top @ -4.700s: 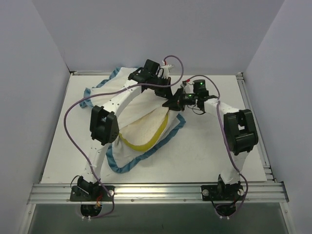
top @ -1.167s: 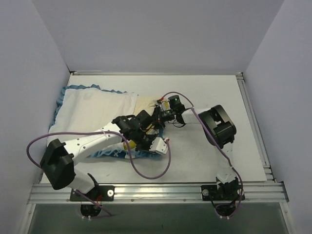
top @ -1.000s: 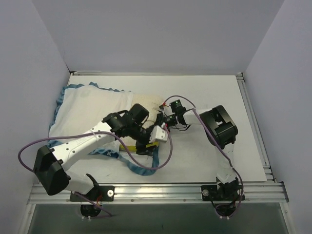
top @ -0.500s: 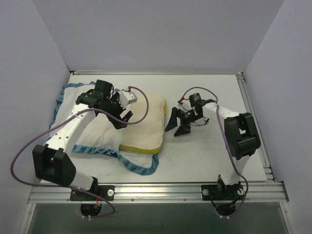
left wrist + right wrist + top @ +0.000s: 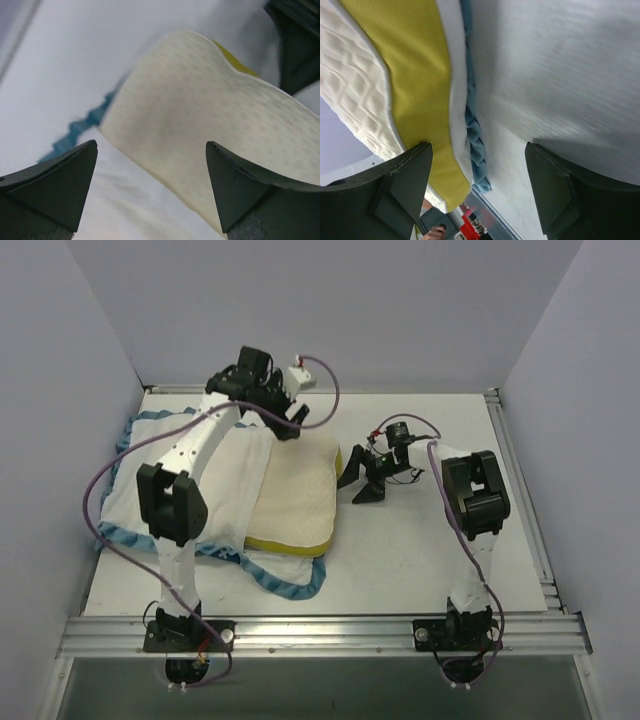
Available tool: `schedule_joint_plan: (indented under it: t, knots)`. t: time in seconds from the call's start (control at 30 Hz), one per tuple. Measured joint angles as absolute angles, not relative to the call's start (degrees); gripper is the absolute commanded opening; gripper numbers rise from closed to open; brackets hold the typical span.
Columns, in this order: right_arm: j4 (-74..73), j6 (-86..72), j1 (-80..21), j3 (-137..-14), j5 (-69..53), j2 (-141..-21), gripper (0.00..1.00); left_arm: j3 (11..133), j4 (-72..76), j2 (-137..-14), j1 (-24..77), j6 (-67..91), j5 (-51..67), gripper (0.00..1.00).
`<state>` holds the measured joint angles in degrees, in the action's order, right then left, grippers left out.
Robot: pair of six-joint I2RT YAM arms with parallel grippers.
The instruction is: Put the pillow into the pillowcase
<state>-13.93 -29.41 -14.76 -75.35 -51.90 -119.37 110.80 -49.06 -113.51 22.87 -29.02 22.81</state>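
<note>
Pillowcase: lies spread over table's left half, white side up, teal trim at edges. Pillow: rests on the pillowcase's right end, dimpled top bare, yellow band facing right. Left gripper: fingers wide apart, gripping nothing; hangs over pillow's far edge, arm stretched far forward. Right gripper: fingers spread, empty; sits low just beside yellow band, arm folded.

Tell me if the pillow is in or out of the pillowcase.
Partly in: the pillow's cream right part and yellow band lie bare, while the pillowcase's white fabric covers the rest.
</note>
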Motion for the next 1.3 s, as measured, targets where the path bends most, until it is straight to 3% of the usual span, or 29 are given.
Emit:
schedule_joint_plan:
  t: [0.07, 0.2, 0.43, 0.47, 0.5, 0.53, 0.57, 0.6, 0.63, 0.67, 0.73, 0.77, 0.93, 1.17, 1.3]
  knots:
    - [-12.36, -30.65, -15.66, -76.38, -52.42, -119.85, 0.8, 122.61, -50.35, -120.62, 19.07, -30.57, 24.05, 0.97]
    - [-10.39, -31.73, -18.48, -77.6, -52.58, -120.01, 0.77, 139.39, -55.29, -132.05, 12.82, -36.91, 24.38, 0.97]
    - [-9.45, -33.45, -21.3, -79.44, -54.78, -123.68, 0.66, 135.9, -62.65, -139.33, 10.55, -45.67, 23.83, 0.94]
    - [-9.5, -33.82, -21.39, -79.77, -55.44, -124.2, 0.65, 134.63, -63.24, -139.81, 11.09, -46.26, 23.79, 0.87]
    - [-9.52, -34.15, -21.47, -80.2, -55.96, -124.64, 0.63, 133.56, -63.75, -140.44, 11.97, -46.89, 23.68, 0.73]
    - [-9.58, -34.41, -21.63, -80.71, -56.34, -125.16, 0.61, 133.21, -64.31, -140.94, 12.88, -47.46, 23.57, 0.54]
    - [-9.58, -34.65, -21.78, -81.19, -56.82, -125.69, 0.5, 133.25, -65.08, -141.49, 13.87, -47.99, 23.38, 0.28]
    - [-9.63, -34.72, -21.96, -81.76, -57.14, -126.28, 0.44, 133.75, -66.17, -141.88, 14.85, -48.31, 23.33, 0.14]
    - [-9.65, -34.81, -22.15, -82.26, -57.36, -126.74, 0.33, 134.8, -67.46, -142.32, 15.86, -48.66, 23.38, 0.03]
    - [-9.89, -34.72, -22.28, -82.72, -57.6, -127.11, 0.26, 136.35, -68.66, -142.69, 16.82, -48.36, 23.4, 0.0]
    - [-10.98, -35.05, -21.98, -83.64, -57.84, -127.2, 0.05, 141.91, -70.91, -143.87, 18.52, -46.85, 23.68, 0.0]
    - [-11.53, -35.0, -21.71, -84.33, -57.87, -127.17, 0.0, 144.81, -71.59, -144.14, 19.25, -45.52, 23.86, 0.0]
    - [-14.13, -34.02, -17.21, -90.67, -56.21, -126.74, 0.0, 150.21, -64.93, -139.48, 21.85, -38.65, 23.94, 0.0]
    - [-17.12, -21.12, -11.66, -110.89, -47.03, -119.7, 0.0, 128.81, -43.2, -112.03, 24.56, -36.73, 21.15, 0.0]
    - [-12.16, -4.82, -13.21, -104.55, -40.38, -102.17, 0.0, 104.81, -32.95, -89.27, 27.44, -41.74, 22.04, 0.0]
